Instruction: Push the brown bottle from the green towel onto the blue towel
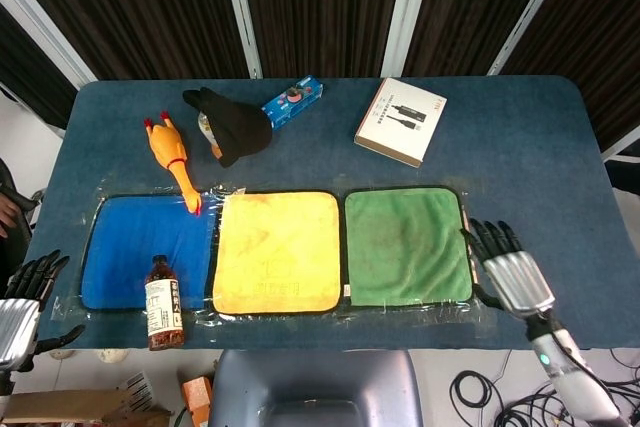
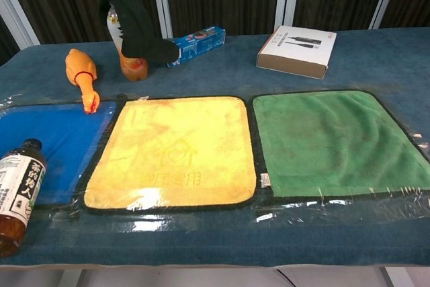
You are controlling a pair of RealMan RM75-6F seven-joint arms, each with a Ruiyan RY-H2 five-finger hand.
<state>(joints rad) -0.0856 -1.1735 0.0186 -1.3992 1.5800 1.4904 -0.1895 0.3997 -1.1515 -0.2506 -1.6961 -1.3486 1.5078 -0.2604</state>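
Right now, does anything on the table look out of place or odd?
Yes. The brown bottle lies on its side, only partly on the blue towel, overhanging its near edge rather than resting squarely on it. The green towel is bare.

Bottle (image 1: 163, 302) on left towel's (image 1: 120, 247) front edge; box (image 1: 401, 121) behind right towel (image 1: 406, 244).

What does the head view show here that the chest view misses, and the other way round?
Only the head view shows the right hand off the green towel's right edge and the left hand at the table's lower left, fingers spread. The chest view adds nothing of its own. Both show the brown bottle lying at the blue towel's near corner, the yellow towel and white box.
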